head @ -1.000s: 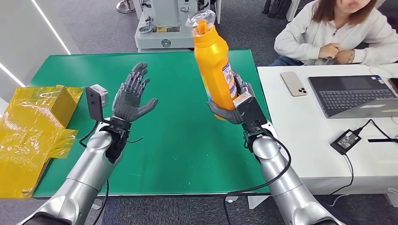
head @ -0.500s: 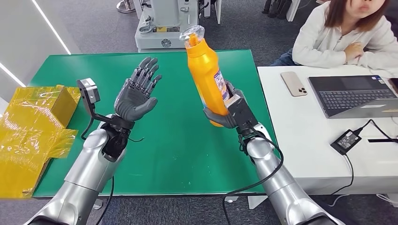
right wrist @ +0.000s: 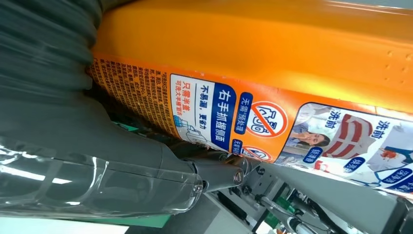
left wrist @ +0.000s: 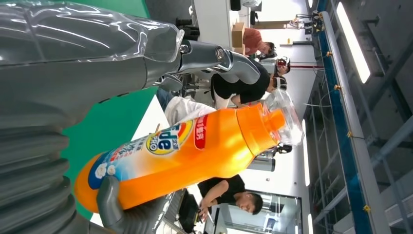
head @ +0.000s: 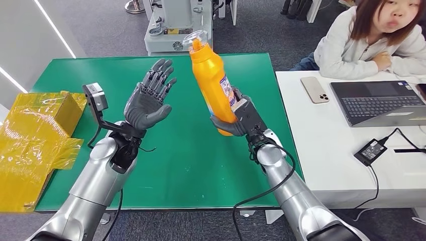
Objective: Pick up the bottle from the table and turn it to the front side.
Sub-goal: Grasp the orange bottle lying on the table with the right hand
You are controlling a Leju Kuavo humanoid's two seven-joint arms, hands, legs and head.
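My right hand (head: 235, 119) grips the lower part of an orange detergent bottle (head: 211, 79) and holds it up above the green table (head: 191, 150), leaning a little to the left, clear cap (head: 195, 38) on top. Its label (head: 228, 90) faces right. The left wrist view shows the bottle (left wrist: 195, 148) with its front logo label (left wrist: 163, 141); the right wrist view shows the bottle (right wrist: 272, 53) close up with its printed back label (right wrist: 214, 114). My left hand (head: 149, 100) is raised with its fingers spread, holding nothing, a short way left of the bottle.
A yellow-wrapped box (head: 42, 123) lies at the table's left edge. To the right stands a white desk (head: 331, 150) with a phone (head: 314, 89), a laptop (head: 379, 102) and a power adapter (head: 369, 150). A person (head: 377, 40) sits behind it. A grey machine base (head: 173, 27) stands beyond the table.
My right hand has carried the bottle leftward toward the left hand, tilting its top further left. My left hand has risen and moved slightly right, fingers still spread.
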